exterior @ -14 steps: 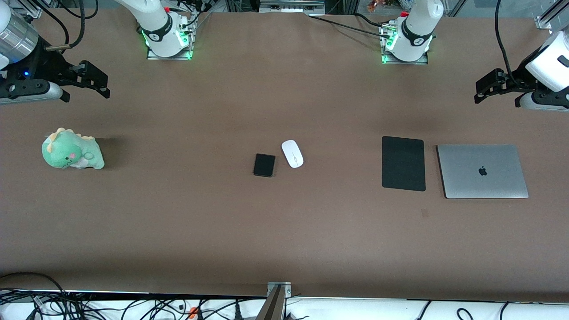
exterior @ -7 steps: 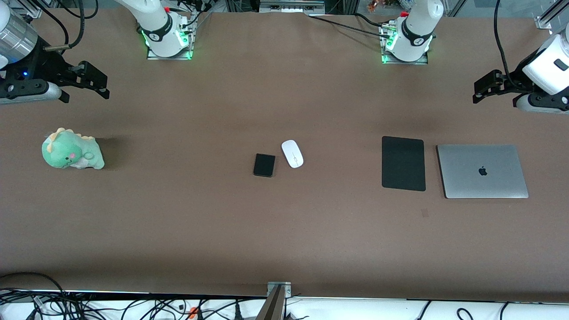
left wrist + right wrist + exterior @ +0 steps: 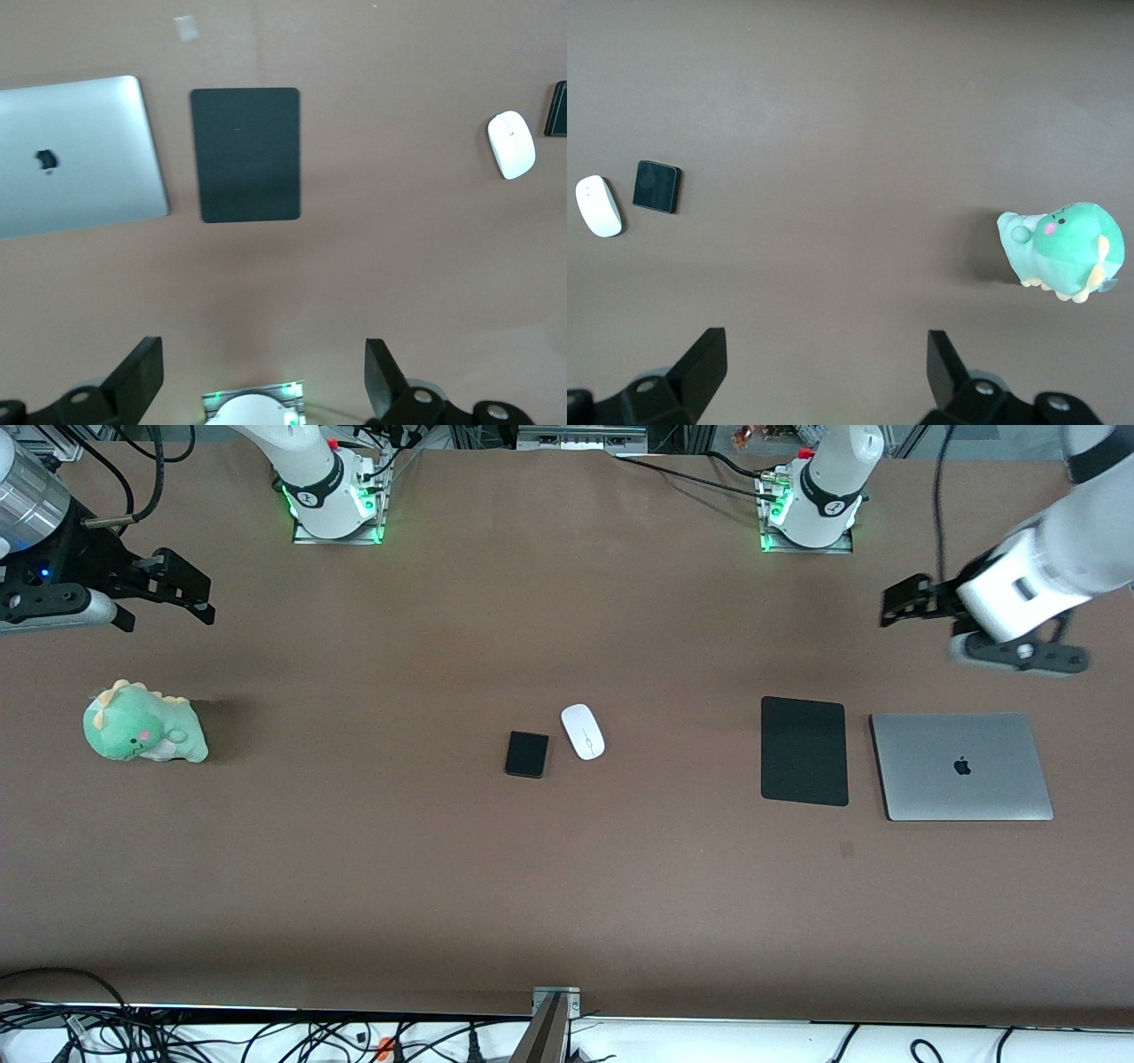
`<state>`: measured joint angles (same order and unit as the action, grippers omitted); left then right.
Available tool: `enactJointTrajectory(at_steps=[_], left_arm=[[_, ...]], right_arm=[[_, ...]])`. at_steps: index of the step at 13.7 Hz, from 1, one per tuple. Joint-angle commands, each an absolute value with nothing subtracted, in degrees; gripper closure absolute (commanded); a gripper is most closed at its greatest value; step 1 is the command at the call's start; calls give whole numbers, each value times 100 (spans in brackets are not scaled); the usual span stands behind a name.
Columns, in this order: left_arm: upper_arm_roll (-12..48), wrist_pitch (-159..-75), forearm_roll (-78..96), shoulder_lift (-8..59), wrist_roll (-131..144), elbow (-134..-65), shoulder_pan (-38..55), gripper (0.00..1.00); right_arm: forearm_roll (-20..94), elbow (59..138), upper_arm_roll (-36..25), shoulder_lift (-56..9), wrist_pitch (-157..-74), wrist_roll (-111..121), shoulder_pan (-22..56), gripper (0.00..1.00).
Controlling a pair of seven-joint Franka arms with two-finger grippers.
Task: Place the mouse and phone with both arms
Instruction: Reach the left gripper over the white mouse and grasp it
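Note:
The white oval mouse lies at the table's middle, with the small black phone right beside it toward the right arm's end. Both also show in the left wrist view, the mouse and the phone at the edge, and in the right wrist view, the mouse and the phone. My left gripper is open and empty, up in the air over bare table near the black mouse pad. My right gripper is open and empty, in the air over bare table near the green plush.
A closed silver laptop lies beside the mouse pad at the left arm's end. A green plush dinosaur sits at the right arm's end. The two arm bases stand along the table's edge farthest from the front camera.
My left gripper has swung in from the table's end toward the middle, over table near the mouse pad. My right gripper has barely moved. Mouse and phone are unmoved.

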<state>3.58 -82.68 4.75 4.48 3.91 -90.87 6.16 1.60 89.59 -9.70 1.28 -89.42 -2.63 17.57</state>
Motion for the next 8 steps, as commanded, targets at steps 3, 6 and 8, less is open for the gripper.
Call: enactJointTrajectory(at_steps=[3, 6, 8], left_arm=[[369, -9517, 598, 1703, 2133, -8798, 1685, 0], [369, -9659, 851, 2370, 2442, -8658, 2240, 0], [369, -9711, 1316, 3011, 2539, -8386, 2320, 0]], right_arm=[[158, 8842, -958, 97, -8921, -325, 1767, 0], [167, 8842, -958, 97, -8912, -316, 1767, 0], [167, 8842, -958, 97, -8903, -325, 1767, 0]])
